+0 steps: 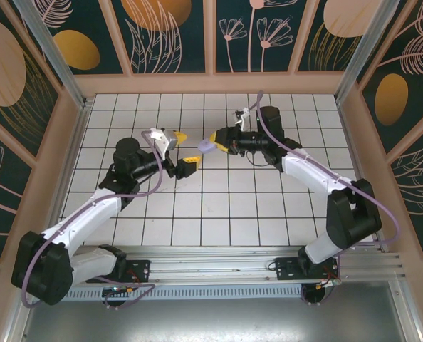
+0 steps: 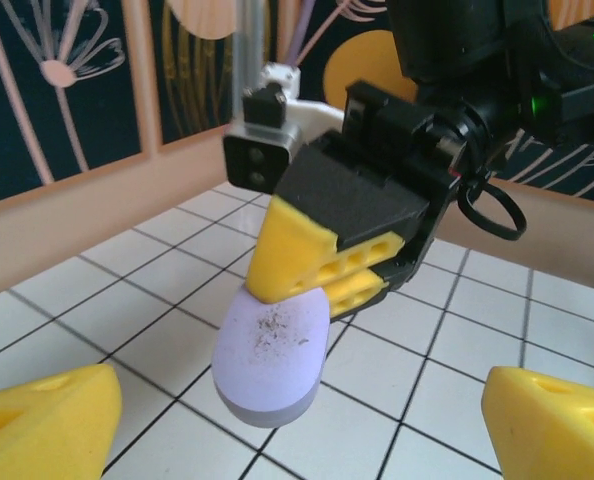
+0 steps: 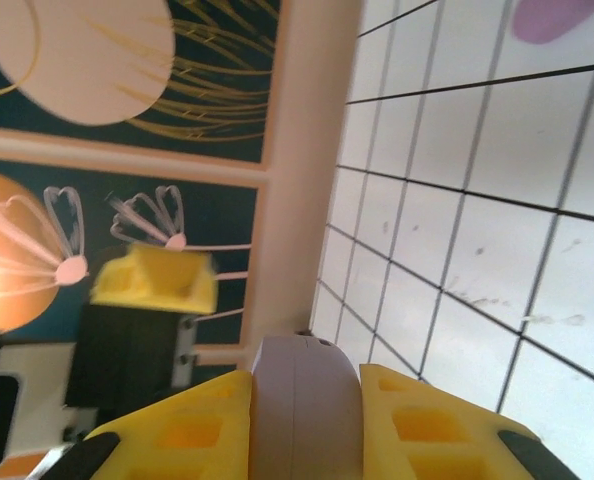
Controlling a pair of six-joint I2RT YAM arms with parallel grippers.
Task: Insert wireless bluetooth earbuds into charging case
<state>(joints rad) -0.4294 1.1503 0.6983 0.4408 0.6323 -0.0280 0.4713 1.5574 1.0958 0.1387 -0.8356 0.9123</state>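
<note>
The lilac charging case [image 2: 270,365] is gripped at one end by the right jaws, above the tiled bench [image 2: 457,340], just ahead of the left jaws, which are spread wide.

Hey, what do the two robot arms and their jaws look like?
The left arm and right arm have white shells and black joints, with a lilac cable along each. The jaws are yellow wedges with cut-out holes, on black mounts.
</note>
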